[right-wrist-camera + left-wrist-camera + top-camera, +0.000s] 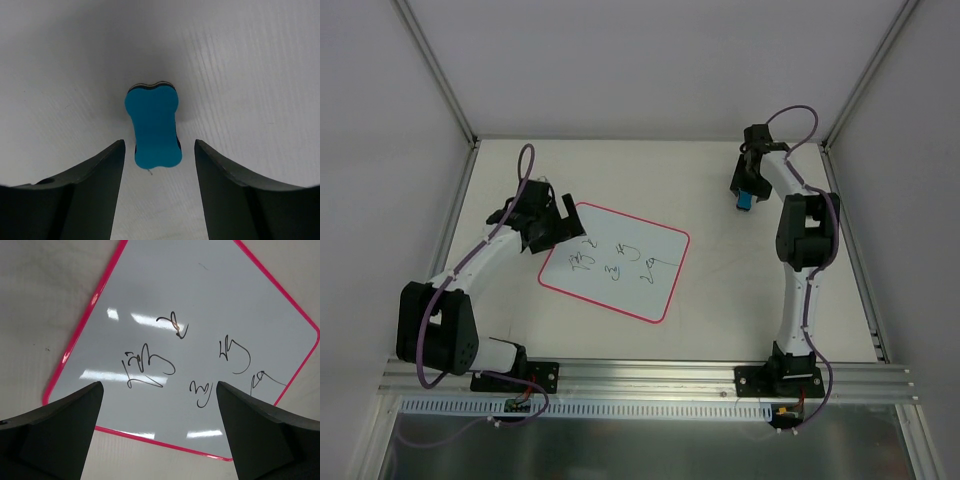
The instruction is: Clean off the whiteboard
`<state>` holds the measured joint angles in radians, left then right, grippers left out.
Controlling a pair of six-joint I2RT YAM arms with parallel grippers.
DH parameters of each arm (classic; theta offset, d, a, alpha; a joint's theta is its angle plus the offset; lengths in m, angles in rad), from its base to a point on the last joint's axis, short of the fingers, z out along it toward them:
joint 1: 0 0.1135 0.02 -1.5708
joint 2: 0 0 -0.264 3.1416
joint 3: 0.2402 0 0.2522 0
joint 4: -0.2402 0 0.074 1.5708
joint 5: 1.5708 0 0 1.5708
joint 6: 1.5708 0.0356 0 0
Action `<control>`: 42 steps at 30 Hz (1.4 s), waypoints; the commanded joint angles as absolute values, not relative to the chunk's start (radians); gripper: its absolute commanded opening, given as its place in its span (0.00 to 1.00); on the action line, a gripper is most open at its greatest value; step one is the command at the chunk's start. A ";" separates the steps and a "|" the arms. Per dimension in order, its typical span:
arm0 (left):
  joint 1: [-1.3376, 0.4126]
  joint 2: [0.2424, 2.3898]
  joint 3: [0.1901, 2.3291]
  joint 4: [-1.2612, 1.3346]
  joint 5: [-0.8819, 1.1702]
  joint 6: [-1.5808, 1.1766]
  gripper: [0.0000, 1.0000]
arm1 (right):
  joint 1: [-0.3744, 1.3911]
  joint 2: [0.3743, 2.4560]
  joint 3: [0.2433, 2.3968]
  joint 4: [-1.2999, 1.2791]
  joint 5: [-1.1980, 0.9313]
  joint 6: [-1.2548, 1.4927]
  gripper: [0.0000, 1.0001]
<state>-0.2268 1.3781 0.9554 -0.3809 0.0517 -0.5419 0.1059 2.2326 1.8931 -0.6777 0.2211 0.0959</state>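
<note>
The whiteboard [615, 260] lies flat mid-table, white with a pink rim and dark scribbles on it; it fills the left wrist view [200, 330]. My left gripper [563, 222] is open and empty, hovering over the board's left corner [159, 385]. A blue bone-shaped eraser [744, 202] lies on the table at the far right; in the right wrist view [153, 125] it sits just ahead of my fingers. My right gripper [159, 145] is closing around the eraser's near end, not touching it, and shows from above [744, 192].
The white table [720, 300] is walled by white panels at the back and sides. An aluminium rail [650, 378] runs along the near edge with both arm bases bolted to it.
</note>
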 commanded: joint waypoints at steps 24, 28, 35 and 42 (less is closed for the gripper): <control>-0.155 1.371 0.893 -0.394 0.089 -0.483 0.99 | 0.084 2.339 2.031 -0.670 0.183 0.152 0.48; -0.141 1.385 0.902 -0.396 0.089 -0.477 0.99 | 0.083 2.347 2.036 -0.669 0.183 0.160 0.48; -0.129 1.404 0.913 -0.399 0.103 -0.474 0.98 | 0.083 2.344 2.025 -0.670 0.187 0.167 0.43; -0.097 1.431 0.923 -0.403 0.101 -0.480 0.96 | 0.087 2.329 2.006 -0.670 0.175 0.156 0.18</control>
<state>-0.1204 1.4128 0.8841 -0.3923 0.0822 -0.4969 0.0891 2.3428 1.9934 -0.6727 0.1844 0.1490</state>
